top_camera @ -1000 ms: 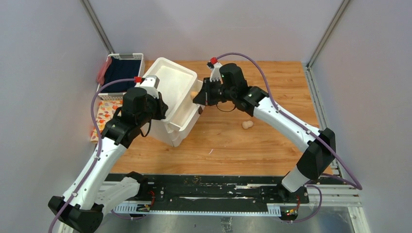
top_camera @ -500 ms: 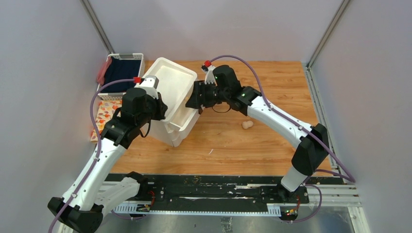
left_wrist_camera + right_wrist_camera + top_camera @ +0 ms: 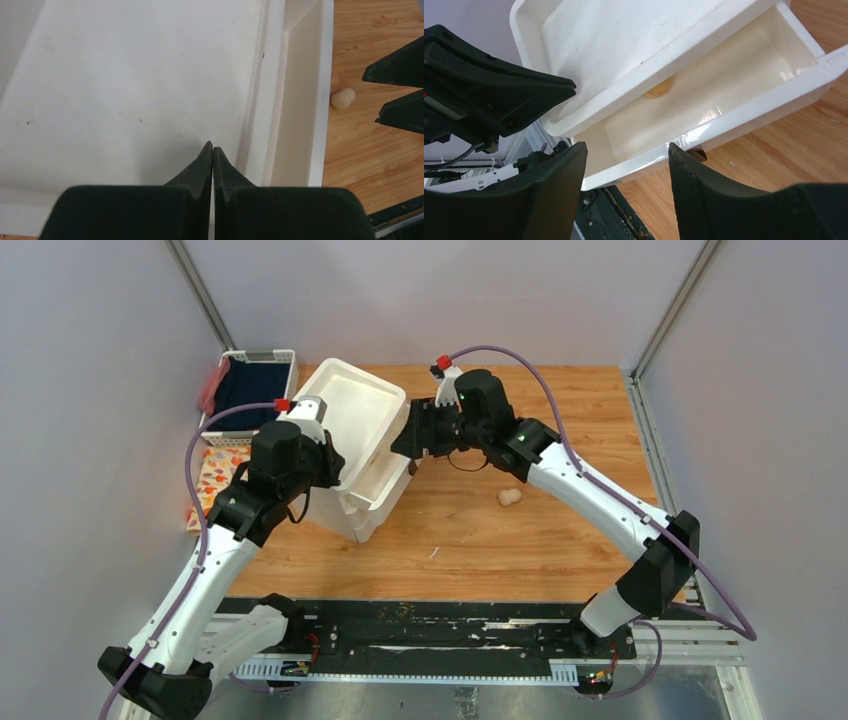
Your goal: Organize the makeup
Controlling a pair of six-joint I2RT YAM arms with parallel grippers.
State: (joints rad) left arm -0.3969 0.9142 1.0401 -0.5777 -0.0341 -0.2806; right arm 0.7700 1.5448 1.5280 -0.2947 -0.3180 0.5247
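A small beige gourd-shaped sponge [image 3: 509, 497] lies on the wooden table right of the white drawer box [image 3: 350, 410], and it also shows in the left wrist view [image 3: 343, 98]. The box's top drawer [image 3: 734, 115] is pulled out. At its back a rounded beige-orange thing [image 3: 656, 89] is half hidden under the box top. My right gripper [image 3: 627, 146] hangs open just above the drawer's front rim with nothing between its fingers. My left gripper [image 3: 213, 147] is shut, its tips resting on the box top. No black or reddish-brown sticks are in view.
A brown knob [image 3: 696, 154] sticks out under the drawer front. A white basket with dark blue cloth [image 3: 250, 380] stands at the back left, and a patterned cloth [image 3: 215, 475] lies in front of it. Grey walls close in both sides. A black rail [image 3: 430, 630] runs along the near edge.
My right gripper went from shut to open; the beige item seen at its fingers a second ago is gone from them. That arm moved slightly left over the drawer, then back. The left arm stayed put.
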